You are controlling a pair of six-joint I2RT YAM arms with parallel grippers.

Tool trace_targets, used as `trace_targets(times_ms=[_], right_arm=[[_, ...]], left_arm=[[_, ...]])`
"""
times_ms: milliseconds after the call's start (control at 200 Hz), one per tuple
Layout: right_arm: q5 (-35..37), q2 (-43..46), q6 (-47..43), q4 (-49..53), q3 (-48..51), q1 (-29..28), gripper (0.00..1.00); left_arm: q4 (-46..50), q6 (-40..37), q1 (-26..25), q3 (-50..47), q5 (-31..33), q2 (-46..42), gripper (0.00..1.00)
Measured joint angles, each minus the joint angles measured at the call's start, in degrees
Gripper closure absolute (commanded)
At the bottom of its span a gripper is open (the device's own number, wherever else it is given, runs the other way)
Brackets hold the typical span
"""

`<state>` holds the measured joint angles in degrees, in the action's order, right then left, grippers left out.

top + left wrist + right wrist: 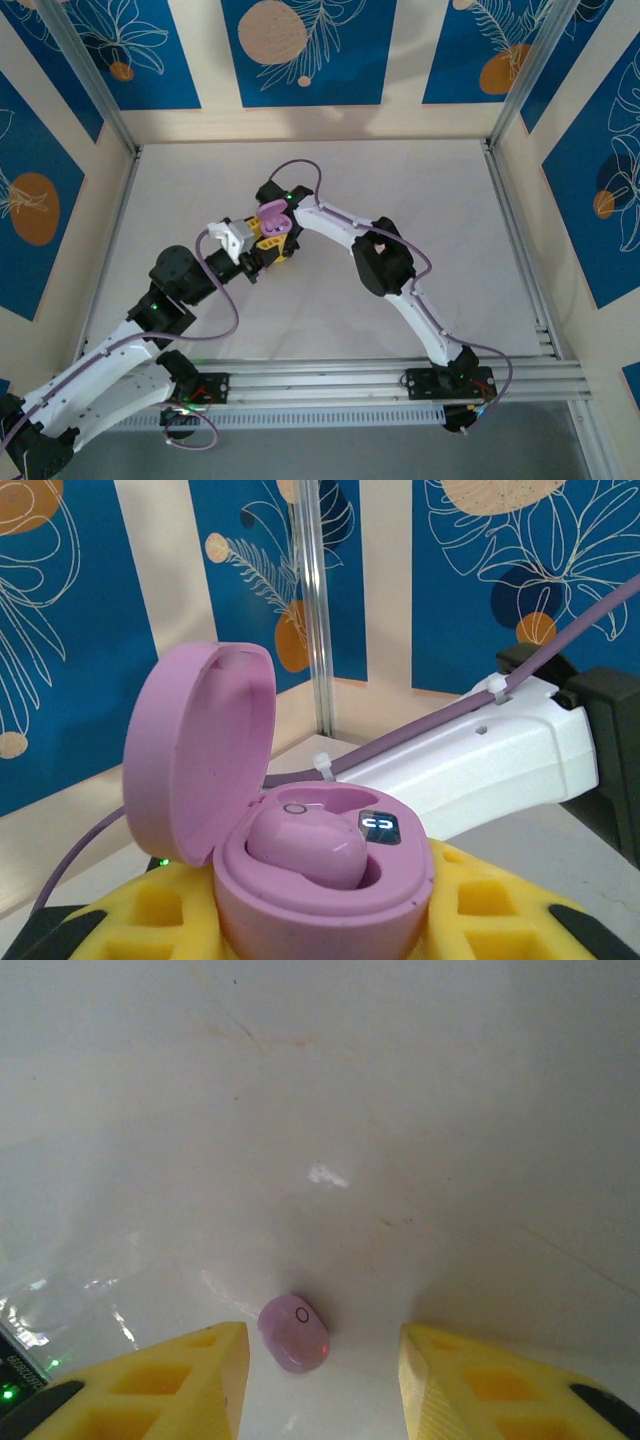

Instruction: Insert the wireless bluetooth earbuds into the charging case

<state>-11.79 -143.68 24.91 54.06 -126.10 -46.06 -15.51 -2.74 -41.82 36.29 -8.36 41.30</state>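
Hovering my right pincer (322,1365) over the tabletop (420,1100), I have its yellow fingers parted and empty, with a loose earbud (293,1333) lying on the surface just below the gap. My left pincer (325,935) is clamped on the charging case (250,810), lid swung up, and one seated earbud (305,850) sits in it beside a small lit display. So I judge this the pick-up of the second bud: I need to come down, centre the fingers on it, close gently, then carry it across to the case. The bud is a smooth lilac-pink pebble, rounded and glossy with a tiny ring mark, likely to squirt out if pinched off-centre. The case is a matte, rounded clamshell; the tabletop is pale and faintly scuffed.
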Motion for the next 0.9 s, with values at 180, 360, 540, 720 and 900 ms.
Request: trace_targets(times_ms=[180, 360, 540, 720, 900], right_arm=[[0.87, -1.77, -1.77, 2.36, -3.39, -0.57, 0.55], [2.51, -3.28, -2.99, 3.89, -6.6, -1.46, 0.57], [5.35, -4.7, -4.79, 5.9, -9.25, -2.25, 0.63], [9.53, -5.53, -6.84, 7.91, -11.41, -3.39, 0.65], [13.55, -6.1, -8.41, 9.44, -13.11, -5.01, 0.67]], left_arm=[[0.0, -0.42, 0.0, 0.0, 0.0, 0.0, 0.76], [0.0, -0.42, 0.0, -0.02, 0.0, 0.0, 0.76], [0.0, -0.42, 0.0, -0.02, 0.0, 0.0, 0.76], [0.0, -0.42, 0.0, -0.02, 0.0, 0.0, 0.76], [0.0, -0.42, 0.0, -0.02, 0.02, 0.0, 0.76]])
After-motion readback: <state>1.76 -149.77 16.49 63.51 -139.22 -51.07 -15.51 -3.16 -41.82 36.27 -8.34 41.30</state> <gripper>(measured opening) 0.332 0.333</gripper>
